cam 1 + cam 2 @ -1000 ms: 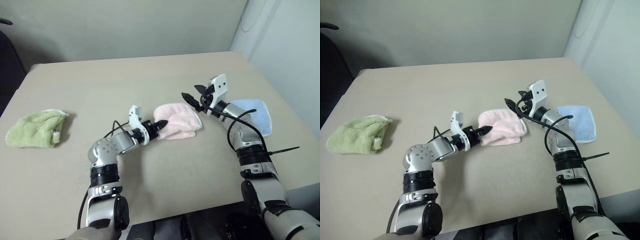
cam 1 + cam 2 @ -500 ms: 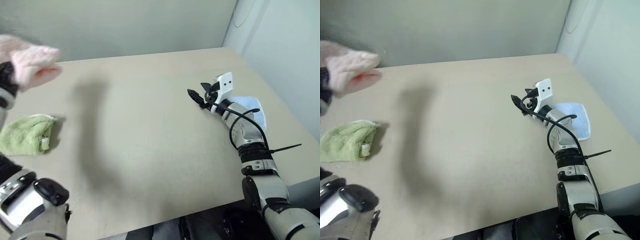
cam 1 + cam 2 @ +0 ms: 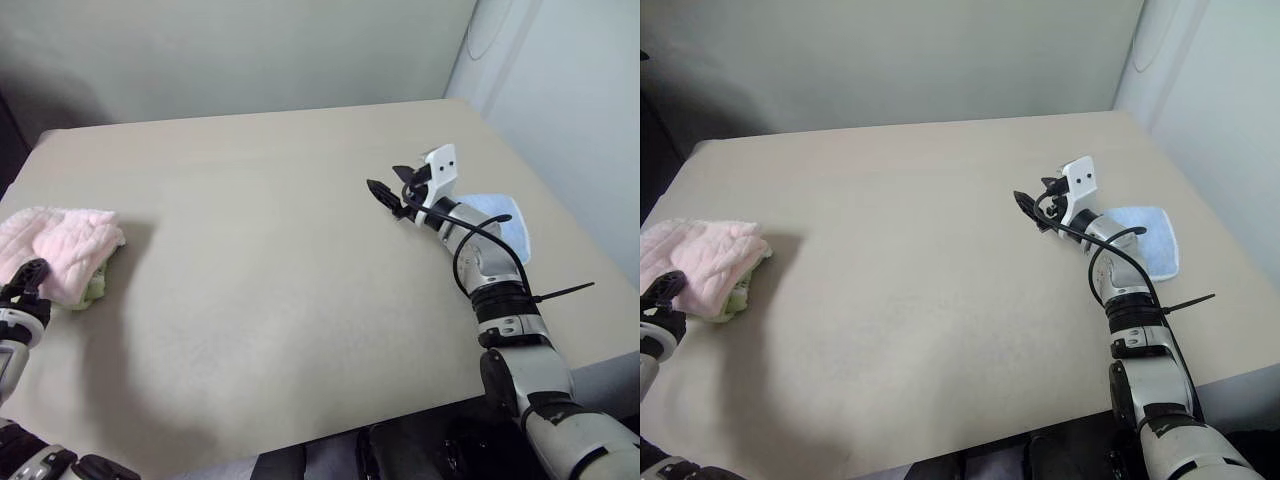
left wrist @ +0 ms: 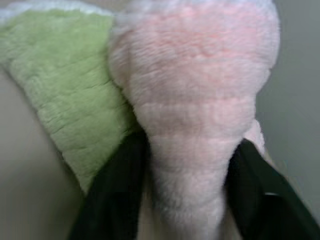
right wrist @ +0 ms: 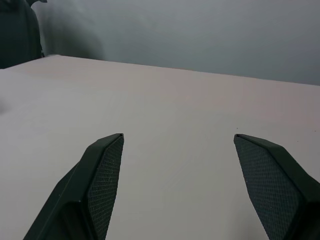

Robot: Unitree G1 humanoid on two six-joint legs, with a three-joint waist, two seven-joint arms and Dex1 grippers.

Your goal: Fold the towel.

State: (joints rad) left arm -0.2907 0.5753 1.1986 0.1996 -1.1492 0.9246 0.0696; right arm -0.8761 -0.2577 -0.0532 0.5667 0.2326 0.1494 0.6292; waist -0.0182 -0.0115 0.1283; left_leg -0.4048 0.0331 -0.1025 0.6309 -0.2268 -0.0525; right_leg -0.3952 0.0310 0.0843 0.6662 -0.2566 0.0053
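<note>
A: Pink terry, bundled, sits at the far left edge of the counter (image 3: 300, 260): that is the towel (image 3: 62, 250), lying on top of the green cloth (image 3: 95, 288), which peeks out beneath it.

B: Which claw is nearer?

A: The left claw (image 3: 662, 293) by far. It is right at the towel's near edge. In its wrist view the two black fingers (image 4: 112, 200) stand on either side of a narrow fold of pink, apart from each other, but whether they press it or have let go I cannot tell.

B: And the other arm?

A: The right claw (image 3: 385, 195) hovers over the right half of the counter, well apart from the towel, fingers spread wide with nothing between them. The blue cloth (image 3: 505, 225) lies just behind it near the right edge.

B: How does the towel lie?

A: Its long side runs roughly left to right, with the bulk ahead of the left claw.

B: Count?

A: One towel, one green cloth, one blue cloth, two claws. The towel looks already folded small, so I judge that what remains is only leaving it there.
</note>
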